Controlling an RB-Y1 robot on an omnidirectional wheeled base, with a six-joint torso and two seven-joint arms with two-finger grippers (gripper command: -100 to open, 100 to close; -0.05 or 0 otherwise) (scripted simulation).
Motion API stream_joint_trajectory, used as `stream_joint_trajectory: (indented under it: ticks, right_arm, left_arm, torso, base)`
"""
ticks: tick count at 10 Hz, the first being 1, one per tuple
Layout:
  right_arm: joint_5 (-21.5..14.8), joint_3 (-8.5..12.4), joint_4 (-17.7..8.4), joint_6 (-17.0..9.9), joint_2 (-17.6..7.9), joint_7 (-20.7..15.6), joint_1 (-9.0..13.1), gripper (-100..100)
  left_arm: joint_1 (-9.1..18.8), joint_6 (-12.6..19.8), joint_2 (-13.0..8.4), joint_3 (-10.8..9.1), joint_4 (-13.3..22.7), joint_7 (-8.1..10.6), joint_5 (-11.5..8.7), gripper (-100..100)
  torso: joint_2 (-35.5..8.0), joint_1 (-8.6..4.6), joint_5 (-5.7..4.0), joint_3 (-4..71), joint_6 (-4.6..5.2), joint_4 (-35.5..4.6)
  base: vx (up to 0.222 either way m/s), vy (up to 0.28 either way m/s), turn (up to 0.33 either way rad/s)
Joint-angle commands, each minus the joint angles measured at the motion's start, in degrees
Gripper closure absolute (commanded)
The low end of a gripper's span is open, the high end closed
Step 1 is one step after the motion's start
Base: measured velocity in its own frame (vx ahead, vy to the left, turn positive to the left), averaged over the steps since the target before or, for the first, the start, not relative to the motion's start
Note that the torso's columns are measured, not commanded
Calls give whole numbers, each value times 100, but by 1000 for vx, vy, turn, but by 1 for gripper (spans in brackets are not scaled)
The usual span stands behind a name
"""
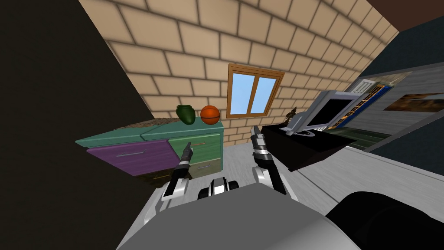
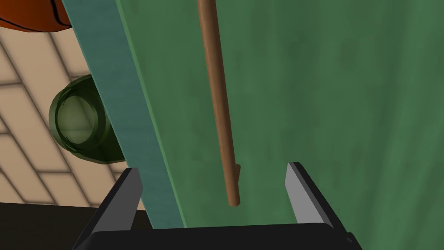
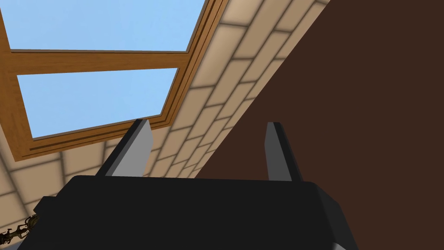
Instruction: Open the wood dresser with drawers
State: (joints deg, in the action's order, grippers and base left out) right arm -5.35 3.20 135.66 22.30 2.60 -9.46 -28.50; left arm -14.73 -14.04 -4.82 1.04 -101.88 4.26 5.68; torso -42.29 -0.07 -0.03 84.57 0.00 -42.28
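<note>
The left gripper [image 2: 213,168] holds its fingers apart astride the brown handle [image 2: 217,95] on the dresser's [image 1: 182,129] green drawer [image 2: 325,108]. Beside the dresser, the right gripper [image 3: 208,123] is also spread.

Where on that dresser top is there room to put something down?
The dresser top looks bare from the green vase to the end above the purple drawer. Vase and orange ball crowd the other end. The left gripper straddles the handle on the green drawer.
</note>
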Motion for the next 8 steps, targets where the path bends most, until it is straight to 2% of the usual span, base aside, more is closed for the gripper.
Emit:
stream_joint_trajectory:
  ticks: [1, 2, 4, 5, 6, 7, 8]
  right_arm:
    - [0, 1, 0, 0, -1, 0, 0, 0]
    - [0, 1, 0, 0, -1, 0, 0, 0]
    - [0, 1, -1, 0, -2, 0, 0, 0]
    - [0, 1, 0, 0, -2, 0, 0, 0]
    - [0, 1, 0, 0, -1, 0, 0, 0]
    - [0, 2, 0, 0, -1, 0, -1, 0]
    - [0, 2, 0, 0, -2, 0, 0, 0]
  left_arm:
    - [0, -11, 274, 1, 25, -4, -2, -100]
    - [-9, 1, 210, 6, 5, -2, -1, -100]
    - [178, 246, 273, -137, -57, -38, 18, -100]
    - [146, 176, 279, -102, -32, -40, 21, -100]
    - [14, 28, 228, -11, -2, -7, 2, 100]
    - [83, 116, 249, -57, -7, -26, 10, 100]
    - [246, 162, 348, -209, 143, -109, 15, 100]
  torso:
    - [-4, 30, 9, -3, -1, -2]
    - [-2, 41, 13, -2, -1, -1]
    - [7, 13, 5, 4, 2, 1]
    - [9, 7, 3, 6, -1, 2]
    - [1, 5, 2, 1, -2, 1]
    - [-11, 6, 3, -7, -4, -3]
    - [-24, -3, -12, -12, -2, -29]
  base:
    - [1, -10, -2]
    - [0, 0, 0]
    - [27, 4, -116]
    - [14, 6, -13]
    - [-16, 1, 157]
    - [-17, -7, 34]
    - [-104, 18, -165]
